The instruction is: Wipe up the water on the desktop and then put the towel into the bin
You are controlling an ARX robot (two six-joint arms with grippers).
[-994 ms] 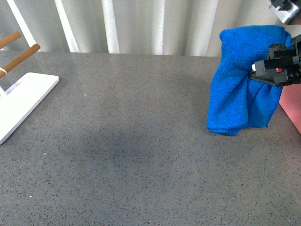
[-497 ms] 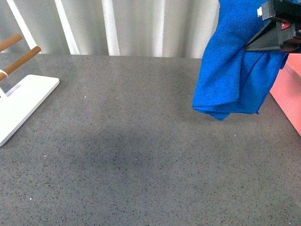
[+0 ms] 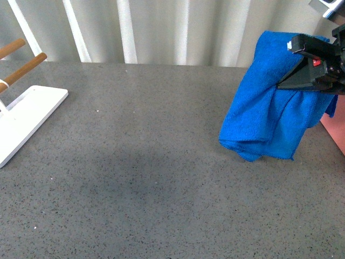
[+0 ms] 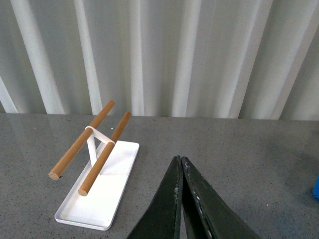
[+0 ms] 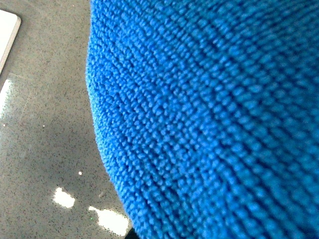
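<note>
Pinching the towel (image 3: 264, 121) in the right gripper (image 3: 285, 65): bunched, long axis hanging vertical, low hem at the desktop (image 3: 151, 178), contact unclear. Needs a short carry rightward, by my read: pink bin (image 3: 337, 132) just beside, mostly out of frame. With left gripper (image 4: 181, 199) pressed together, empty, facing the white rack (image 3: 29, 113) and its 2 rods. No puddle visible on the speckled stone. Ribbed white wall (image 3: 161, 32) behind.

Ribbed pale wall (image 3: 161, 27) behind speckled grey desktop (image 3: 135, 162).
Wall: vertical white/grey corrugated panels, bright ridges & shaded grooves, full width, meeting desktop's far edge. White rack (image 3: 27, 116) w/ two wooden rods (image 4: 82, 140) stands at left, near wall. Light soft & even; bright glints (image 5: 65, 198) on the surface in rt wrist view.
</note>
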